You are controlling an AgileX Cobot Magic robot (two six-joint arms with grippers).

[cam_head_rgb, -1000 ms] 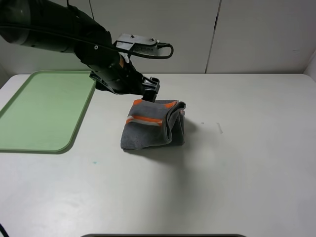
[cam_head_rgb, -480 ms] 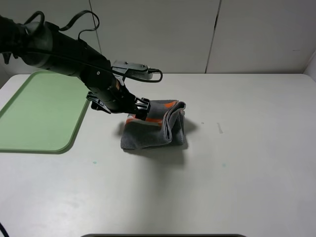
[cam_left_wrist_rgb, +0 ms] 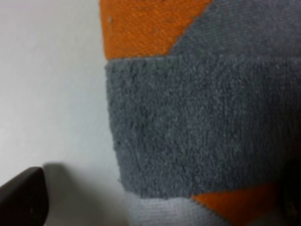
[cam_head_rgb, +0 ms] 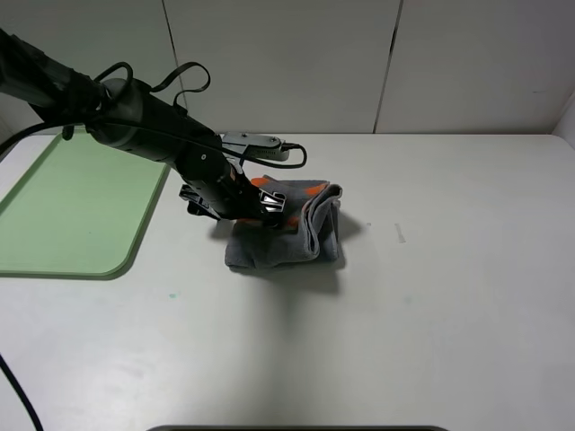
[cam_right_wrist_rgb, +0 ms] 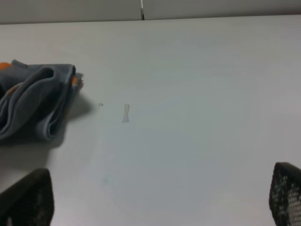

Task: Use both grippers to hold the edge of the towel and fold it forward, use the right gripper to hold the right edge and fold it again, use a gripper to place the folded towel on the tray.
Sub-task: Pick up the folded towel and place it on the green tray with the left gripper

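White table (cam_head_rgb: 431, 296), pale panelled wall behind; surface matte, with a few small marks.

Left gripper (cam_head_rgb: 267, 209): lowered onto the left upper part of the folded towel (cam_head_rgb: 286, 232), its tip against the orange-striped area. In the left wrist view the jaws stand apart, one dark fingertip (cam_left_wrist_rgb: 21, 197) at a lower corner of the view and a trace of the other at the opposite edge, with towel pile filling the space between (grey terry, orange patches, one pale band). Open and straddling the cloth; no closed grip is visible.

Right gripper (cam_right_wrist_rgb: 155, 200): held well clear of the towel over bare table. Its two fingertips (cam_right_wrist_rgb: 28, 197) show at opposite lower corners of the right wrist view, spread wide, holding nothing. This arm does not appear in the exterior high view.

Towel: folded into a compact bundle near the table's centre, layered folds visible along its right edge.

Tray (cam_head_rgb: 76, 211): green, lying flat at the table's left side, well apart from the towel.
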